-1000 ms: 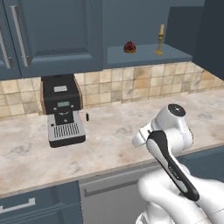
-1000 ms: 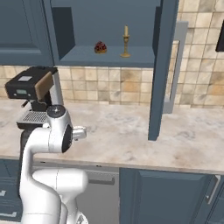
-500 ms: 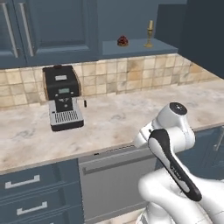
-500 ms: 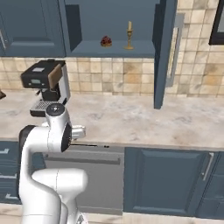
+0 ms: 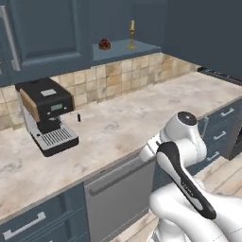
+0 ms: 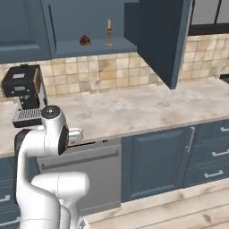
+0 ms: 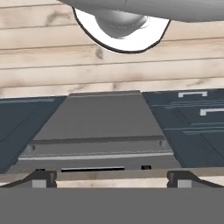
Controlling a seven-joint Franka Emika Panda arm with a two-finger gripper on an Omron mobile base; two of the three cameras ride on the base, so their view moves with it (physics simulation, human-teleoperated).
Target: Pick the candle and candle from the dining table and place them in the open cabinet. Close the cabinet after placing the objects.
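Observation:
A thin cream candle [image 5: 132, 34] [image 6: 109, 32] on a slim brass candlestick stands upright on the shelf of the open dark blue-grey cabinet [image 5: 124, 50] [image 6: 89, 20]. The cabinet's door [image 6: 156, 40] hangs swung out over the counter. My gripper [image 7: 113, 179] is open with nothing between its fingertips [image 7: 42, 178]. It hangs low in front of the counter and faces the grey dishwasher front [image 7: 105, 127], far below the shelf. The dining table is out of view.
A small dark red lump [image 5: 104, 45] [image 6: 84, 40] lies on the shelf left of the candle. A black coffee machine [image 5: 47, 113] [image 6: 22, 91] stands on the beige stone counter [image 5: 123, 123] [image 6: 143, 105]. Blue-grey drawers [image 7: 192, 118] and a cabinet door flank the dishwasher, with wooden floor [image 6: 179, 205] below.
The whole picture has shifted: the base has backed away from the counter and turned, so the cabinet and counter look farther off. The arm's folded pose and open jaws are unchanged.

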